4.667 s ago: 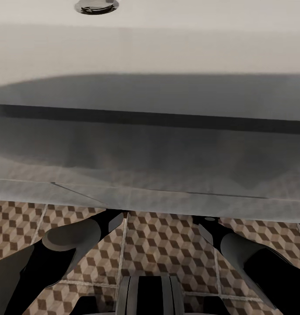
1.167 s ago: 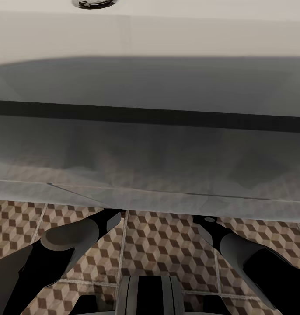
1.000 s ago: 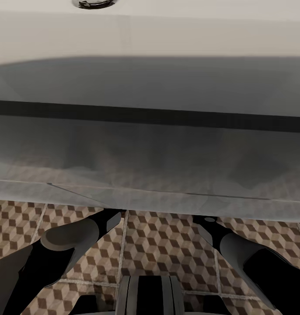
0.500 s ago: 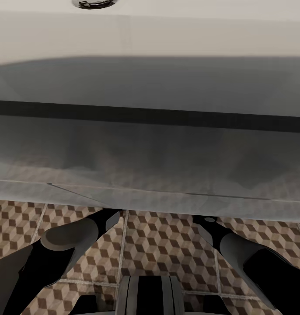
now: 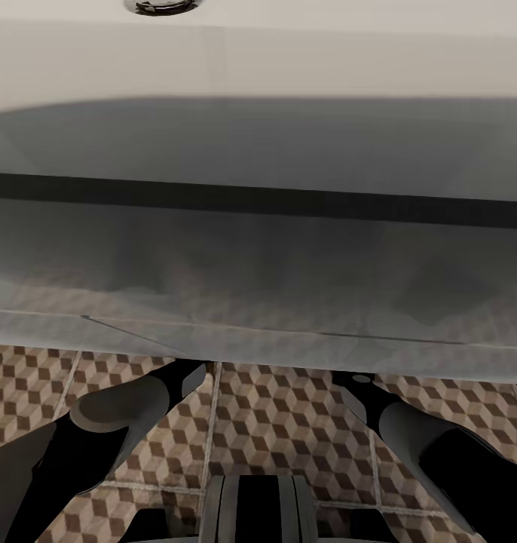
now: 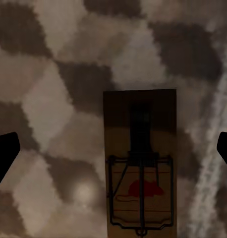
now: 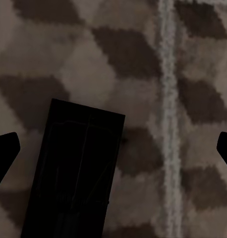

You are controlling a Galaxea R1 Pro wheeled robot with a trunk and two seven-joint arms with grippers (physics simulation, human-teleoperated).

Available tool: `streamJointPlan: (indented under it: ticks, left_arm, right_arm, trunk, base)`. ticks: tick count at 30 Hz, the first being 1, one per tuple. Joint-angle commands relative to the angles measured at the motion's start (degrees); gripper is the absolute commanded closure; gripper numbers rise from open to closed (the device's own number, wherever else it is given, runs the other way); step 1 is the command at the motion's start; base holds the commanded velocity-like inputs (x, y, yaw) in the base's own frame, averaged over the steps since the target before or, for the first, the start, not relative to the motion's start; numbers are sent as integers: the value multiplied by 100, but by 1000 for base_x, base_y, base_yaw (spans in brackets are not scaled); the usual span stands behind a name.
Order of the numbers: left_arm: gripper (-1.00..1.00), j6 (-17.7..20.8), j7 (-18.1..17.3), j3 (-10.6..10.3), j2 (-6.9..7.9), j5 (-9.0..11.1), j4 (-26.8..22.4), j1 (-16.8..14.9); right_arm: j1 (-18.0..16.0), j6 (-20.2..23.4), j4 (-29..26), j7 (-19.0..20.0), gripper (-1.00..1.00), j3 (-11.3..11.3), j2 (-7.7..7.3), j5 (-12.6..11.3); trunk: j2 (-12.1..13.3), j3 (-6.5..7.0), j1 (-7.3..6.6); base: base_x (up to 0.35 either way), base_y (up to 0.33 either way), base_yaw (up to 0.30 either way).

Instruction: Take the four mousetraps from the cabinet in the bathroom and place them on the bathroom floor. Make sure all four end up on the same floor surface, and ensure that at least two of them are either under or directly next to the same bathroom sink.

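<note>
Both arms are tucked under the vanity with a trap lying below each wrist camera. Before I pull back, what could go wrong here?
1. The open left gripper straddles the wooden mousetrap with the red mouse print lying on the cube-patterned tile floor; withdrawing low could drag it.
2. The same holds for the open right gripper over the dark, shadowed mousetrap.
3. In the head view the white vanity sink hides both forearms' ends, so raising them blind may strike its underside.
</note>
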Motion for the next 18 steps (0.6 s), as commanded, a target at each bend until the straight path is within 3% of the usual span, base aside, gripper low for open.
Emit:
streamJointPlan:
  ticks: [1, 18]
  left_arm:
    - [-100, -27, 38, -48, 3, 54, -20, -4]
    - [-100, -31, 38, -48, 3, 55, -23, -4]
  right_arm:
    - [0, -14, -6, -17, -100, 48, -2, -61]
    - [0, -14, -6, -16, -100, 46, -2, -61]
  trunk:
    - [-1, -3, -1]
    - [-1, -3, -1]
  base:
    - [0, 0, 0]
    - [0, 0, 0]
